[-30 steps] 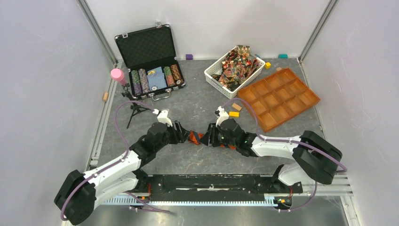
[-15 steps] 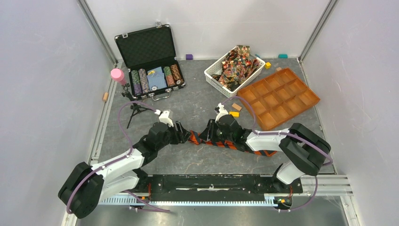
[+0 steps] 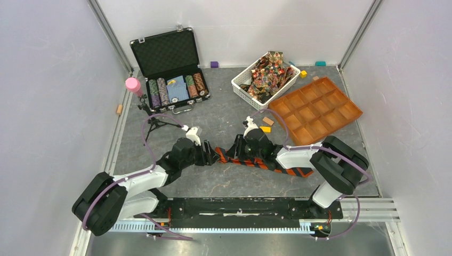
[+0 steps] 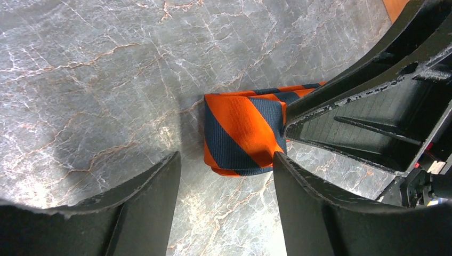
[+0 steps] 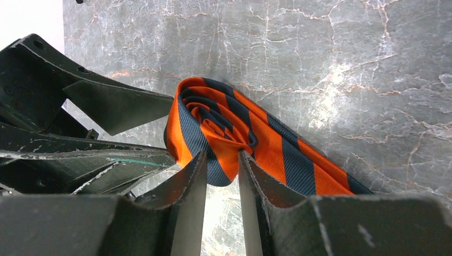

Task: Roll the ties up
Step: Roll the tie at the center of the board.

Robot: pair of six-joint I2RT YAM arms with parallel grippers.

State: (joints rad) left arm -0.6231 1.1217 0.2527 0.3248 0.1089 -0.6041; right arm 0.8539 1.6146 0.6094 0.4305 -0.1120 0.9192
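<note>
I see the orange-and-navy striped tie (image 5: 213, 120) coiled into a loose spiral at one end. The coil is nipped between the fingers of my right pincer (image 5: 222, 157) and sits inside the spread left pincer (image 4: 226, 160). Its flat tail trails away beneath the right arm. The patterned ties (image 3: 268, 71) (red, gold, brown) lie heaped well beyond the right pincer.

We read no text, label, brand or number in any view — markings on the poker chips (image 3: 173, 89) are too small to make out.
</note>
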